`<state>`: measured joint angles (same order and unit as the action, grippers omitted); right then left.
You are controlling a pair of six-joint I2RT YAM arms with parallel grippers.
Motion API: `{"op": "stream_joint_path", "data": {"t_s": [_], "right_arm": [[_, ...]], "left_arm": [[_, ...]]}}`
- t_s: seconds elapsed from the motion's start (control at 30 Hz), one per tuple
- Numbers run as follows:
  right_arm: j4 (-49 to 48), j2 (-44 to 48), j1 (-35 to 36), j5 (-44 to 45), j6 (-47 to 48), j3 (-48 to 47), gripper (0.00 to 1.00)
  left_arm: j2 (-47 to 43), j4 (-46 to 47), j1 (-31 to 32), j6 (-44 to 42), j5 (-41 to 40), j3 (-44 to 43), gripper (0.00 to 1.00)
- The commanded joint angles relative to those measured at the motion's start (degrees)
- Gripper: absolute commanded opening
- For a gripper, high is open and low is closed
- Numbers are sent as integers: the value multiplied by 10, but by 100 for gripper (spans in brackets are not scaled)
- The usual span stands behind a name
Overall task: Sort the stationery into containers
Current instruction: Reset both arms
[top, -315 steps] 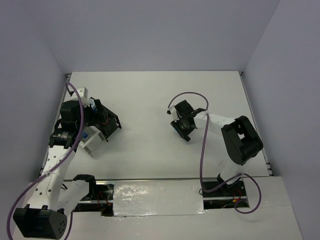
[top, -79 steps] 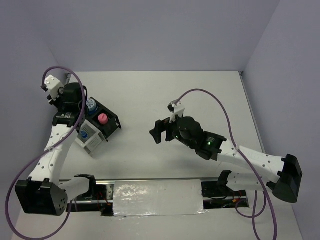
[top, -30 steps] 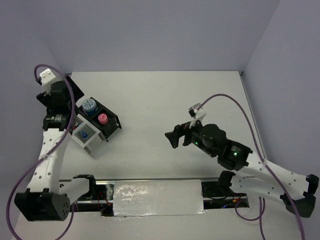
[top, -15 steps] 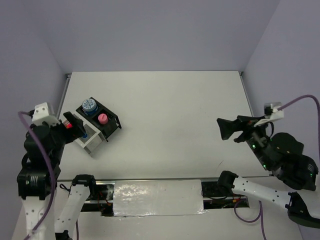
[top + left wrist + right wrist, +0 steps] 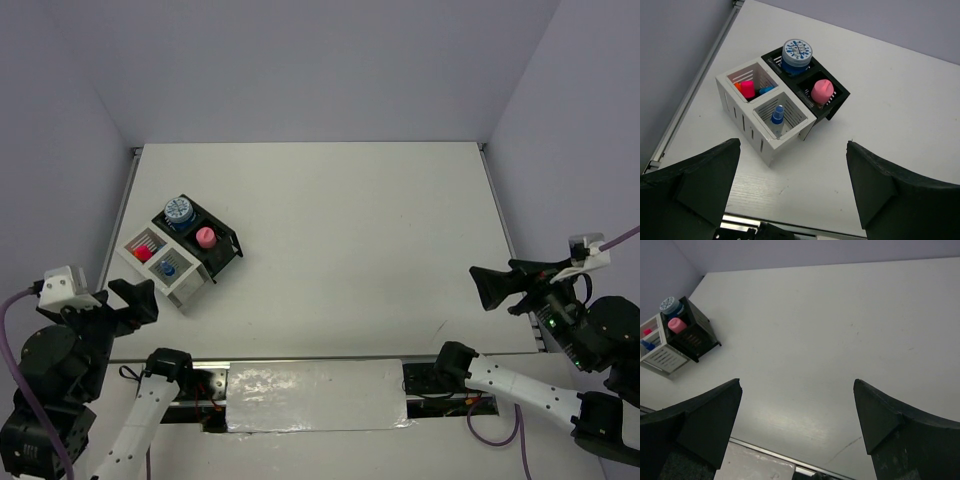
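The desk organizer (image 5: 790, 137) was a black box (image 5: 839, 102) joined to a white slotted box (image 5: 737, 112). It held a blue-white roll (image 5: 797, 51), a pink cylinder (image 5: 822, 91) and markers (image 5: 747, 89), not all standing upright, and the long side of each box ran diagonally from far left to near right. It stood well ahead of the left gripper (image 5: 795, 200), whose jaws were wide apart, and far ahead and to the left of the right gripper (image 5: 797, 435), which was also spread open.

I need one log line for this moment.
left hand: open, empty | right hand: open, empty | organizer: holds roll, pink cylinder, markers | stage: sorting looks done
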<state>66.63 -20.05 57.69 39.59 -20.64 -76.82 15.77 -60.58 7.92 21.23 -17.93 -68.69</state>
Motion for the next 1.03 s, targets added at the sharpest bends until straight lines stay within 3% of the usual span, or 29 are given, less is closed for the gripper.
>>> {"op": "stream_joint_path", "data": {"t_s": [0.0,0.23,1.0], "right_arm": [[31,12,-3,-7,-13,-13,100],[15,21,-3,-16,-17,3,100],[31,41,-2,15,-33,31,100]], "left_arm": [[-25,1,38,8,-51,14,99],[-50,-45,86,43,-126,-29,99],[-15,-26,96,7,-112,-34,99]]}}
